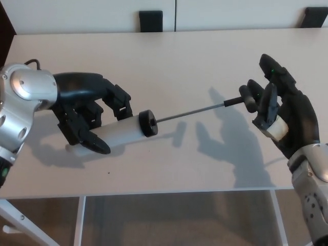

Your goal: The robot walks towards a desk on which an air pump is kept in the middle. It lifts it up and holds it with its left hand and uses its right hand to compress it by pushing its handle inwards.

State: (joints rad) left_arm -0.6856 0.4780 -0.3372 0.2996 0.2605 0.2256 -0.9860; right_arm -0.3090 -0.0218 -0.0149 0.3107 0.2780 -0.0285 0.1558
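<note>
Pale beige tabletop [195, 51] fills most of the shot, with two dark blocks sitting along the far edge. Left robot hand [89, 115] is wrapped around the white barrel of the air pump [120, 131], holding it lifted a bit above the surface, you can see its shadow underneath. Black cap sits at the barrel's end and the thin rod [190, 112] is pulled way out toward the right. Right robot hand [279, 115] has its fingers spread, sitting right up against the black T-handle [248, 98], not clamped on it.
</note>
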